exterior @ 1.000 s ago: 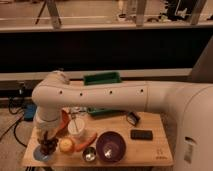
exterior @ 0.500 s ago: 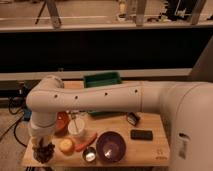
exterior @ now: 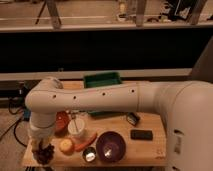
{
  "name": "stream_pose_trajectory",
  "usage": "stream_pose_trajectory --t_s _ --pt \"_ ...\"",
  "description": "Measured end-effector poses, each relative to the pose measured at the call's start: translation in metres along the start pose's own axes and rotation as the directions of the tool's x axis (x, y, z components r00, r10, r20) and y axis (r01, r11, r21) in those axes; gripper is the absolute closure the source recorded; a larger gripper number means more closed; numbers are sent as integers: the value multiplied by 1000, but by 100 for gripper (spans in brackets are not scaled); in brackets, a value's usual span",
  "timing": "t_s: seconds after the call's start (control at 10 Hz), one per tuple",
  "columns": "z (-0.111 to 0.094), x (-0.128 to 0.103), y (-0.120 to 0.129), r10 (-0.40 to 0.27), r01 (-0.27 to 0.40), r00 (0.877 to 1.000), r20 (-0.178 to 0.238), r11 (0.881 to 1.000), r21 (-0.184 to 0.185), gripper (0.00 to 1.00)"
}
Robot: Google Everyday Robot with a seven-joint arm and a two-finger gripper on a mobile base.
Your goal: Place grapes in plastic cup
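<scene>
Wooden table [exterior: 136, 151]: grapes [exterior: 45, 155] at end effector [exterior: 41, 146], purple bowl [exterior: 111, 146], phone [exterior: 141, 134].

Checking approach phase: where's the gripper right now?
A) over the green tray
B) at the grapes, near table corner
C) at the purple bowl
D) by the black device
B: the gripper holds the dark grapes above the table's near corner, beside the yellow fruit.

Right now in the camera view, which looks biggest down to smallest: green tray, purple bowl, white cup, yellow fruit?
1. Green tray, partly behind the arm
2. Purple bowl
3. White cup
4. Yellow fruit
Cup and fruit look close, so that pair is unsure.
The gripper hangs at the view's lower left, by the grapes.
</scene>
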Motion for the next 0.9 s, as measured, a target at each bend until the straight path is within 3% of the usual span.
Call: stream_pose_trajectory --t_s 0.9 --pt "31 5 -46 52 -52 996 -66 999 5 100"
